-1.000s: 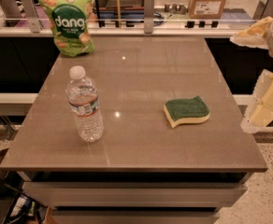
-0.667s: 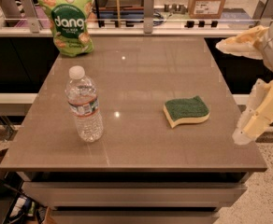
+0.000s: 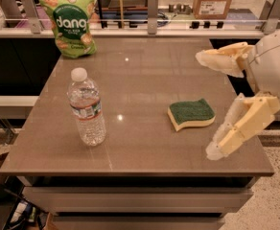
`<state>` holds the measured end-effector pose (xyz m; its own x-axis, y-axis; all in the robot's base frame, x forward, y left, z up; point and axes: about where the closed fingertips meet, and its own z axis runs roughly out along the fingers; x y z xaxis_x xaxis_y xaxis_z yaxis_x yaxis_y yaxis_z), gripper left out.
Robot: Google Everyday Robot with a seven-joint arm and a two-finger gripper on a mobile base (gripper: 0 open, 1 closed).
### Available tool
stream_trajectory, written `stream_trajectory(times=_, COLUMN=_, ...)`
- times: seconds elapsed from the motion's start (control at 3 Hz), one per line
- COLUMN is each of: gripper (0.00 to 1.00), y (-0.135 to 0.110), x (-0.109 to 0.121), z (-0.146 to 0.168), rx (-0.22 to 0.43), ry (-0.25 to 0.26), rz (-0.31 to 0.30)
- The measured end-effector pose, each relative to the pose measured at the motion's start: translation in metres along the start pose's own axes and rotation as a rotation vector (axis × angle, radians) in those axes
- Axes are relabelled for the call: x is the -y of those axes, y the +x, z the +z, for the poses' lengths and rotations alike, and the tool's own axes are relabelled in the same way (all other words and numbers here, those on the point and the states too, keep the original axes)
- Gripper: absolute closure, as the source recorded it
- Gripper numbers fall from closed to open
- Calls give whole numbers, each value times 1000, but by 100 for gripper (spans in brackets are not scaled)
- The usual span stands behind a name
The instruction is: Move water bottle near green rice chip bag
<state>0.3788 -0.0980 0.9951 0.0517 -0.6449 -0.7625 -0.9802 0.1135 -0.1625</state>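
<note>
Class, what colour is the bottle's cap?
White bottle cap, camera view; gripper open at table's right edge.

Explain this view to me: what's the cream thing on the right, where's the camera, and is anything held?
The cream two-finger claw on the right is the robot arm's gripper. Its fingers are spread wide and hold nothing, and it hangs over the table's right side by the green-and-yellow sponge. There is one camera view, looking down on the brown table from its near side. A water bottle stands upright at front left. The green rice chip bag sits at the far left corner, apart from it.
</note>
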Motion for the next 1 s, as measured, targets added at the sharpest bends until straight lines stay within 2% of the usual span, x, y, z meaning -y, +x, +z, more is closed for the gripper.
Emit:
stream_trajectory(times=0.33, gripper=0, y=-8, x=1, z=16, rx=113, ry=41, rz=47)
stream_trajectory(times=1.0, gripper=0, y=-20, x=10, z=56, rx=220, ry=142, rz=135)
